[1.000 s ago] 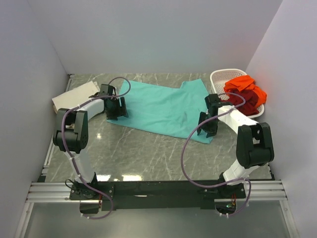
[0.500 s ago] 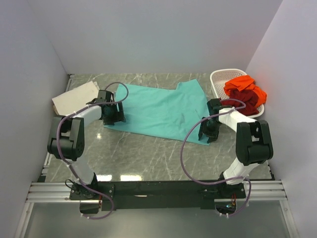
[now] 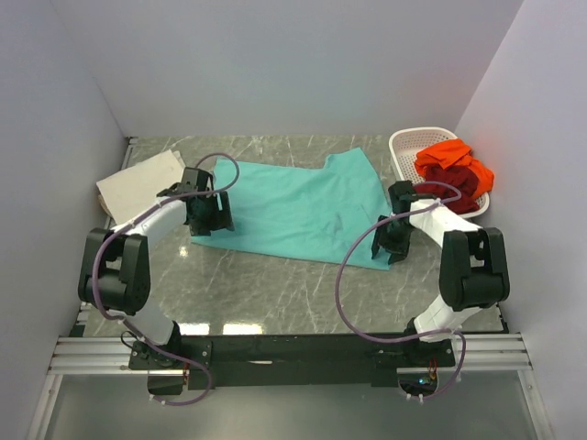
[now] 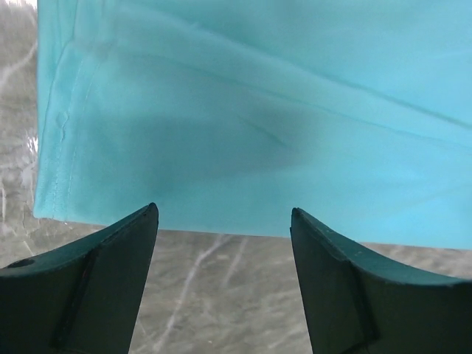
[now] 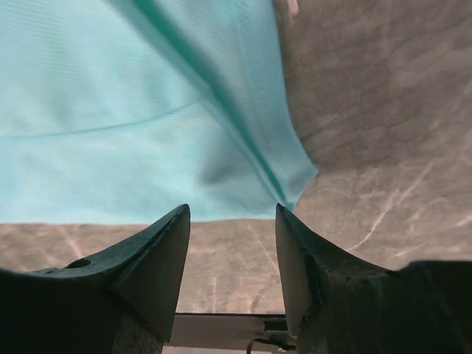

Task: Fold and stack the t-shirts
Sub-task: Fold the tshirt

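Note:
A teal t-shirt [image 3: 298, 203] lies spread flat on the marble table [image 3: 275, 284]. My left gripper [image 3: 209, 220] is open and empty at the shirt's near left corner; in the left wrist view its jaws [image 4: 221, 221] stand just short of the hem [image 4: 243, 147]. My right gripper [image 3: 389, 244] is open and empty at the shirt's near right corner [image 5: 295, 177]. A folded cream shirt [image 3: 139, 180] lies at the far left. Orange [image 3: 454, 158] and dark red [image 3: 459, 194] shirts fill the basket.
A white lattice basket [image 3: 406, 143] stands at the back right against the wall. Grey walls close in the table on three sides. A metal rail [image 3: 293, 353] with the arm bases runs along the near edge.
Both grippers have let go of the teal shirt's near edge and it now lies flatter. The left arm's elbow has swung down toward the near left.

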